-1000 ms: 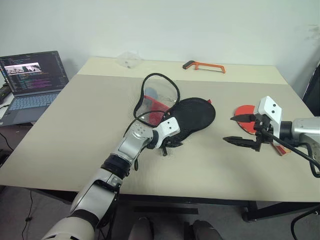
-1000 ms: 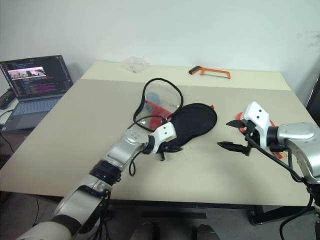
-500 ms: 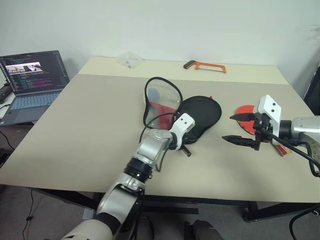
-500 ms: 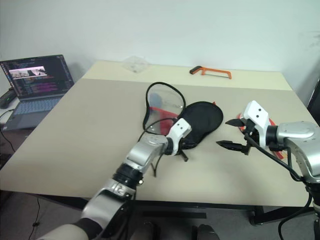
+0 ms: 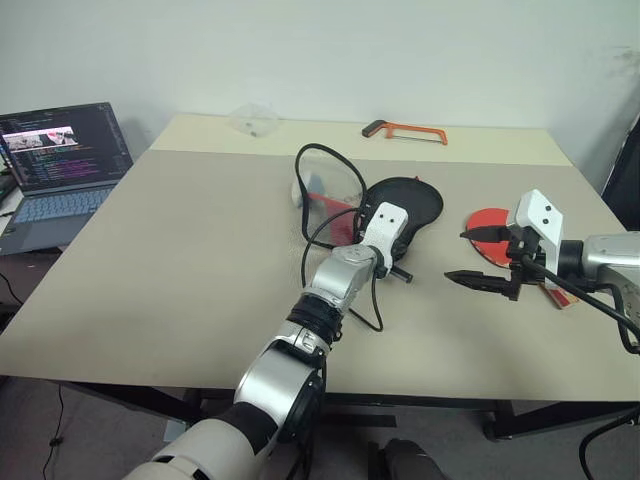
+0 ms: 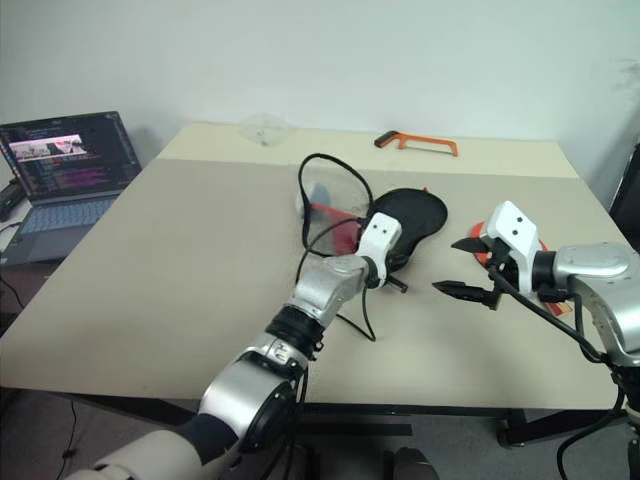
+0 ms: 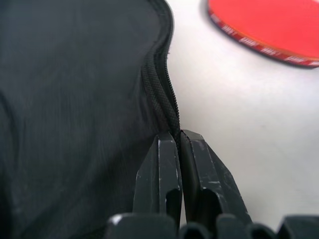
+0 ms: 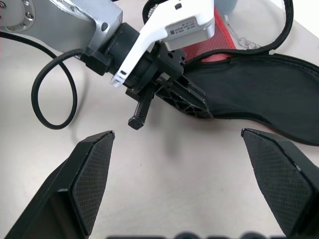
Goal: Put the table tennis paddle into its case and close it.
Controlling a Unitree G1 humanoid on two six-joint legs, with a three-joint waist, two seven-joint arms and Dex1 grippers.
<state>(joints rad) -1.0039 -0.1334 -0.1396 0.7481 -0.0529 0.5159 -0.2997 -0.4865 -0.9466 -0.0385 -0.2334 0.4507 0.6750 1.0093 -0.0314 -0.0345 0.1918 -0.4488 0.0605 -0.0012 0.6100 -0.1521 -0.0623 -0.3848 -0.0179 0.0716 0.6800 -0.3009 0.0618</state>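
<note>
While our left gripper [image 7: 178, 144] pinches the zipped black edging of the paddle case [image 5: 410, 205], its fingers pressed together on the seam, the case lies near the middle of the counter [image 5: 180, 260], its clear-and-red flap open toward the left. We keep our right gripper [image 5: 470, 258] spread wide and empty above the counter, just beside the table tennis paddle [image 5: 490, 222], which lies red face up near the right edge. An orange hacksaw [image 5: 405, 130] rests along the far edge; a laptop [image 5: 60, 165] sits beyond the left edge.
</note>
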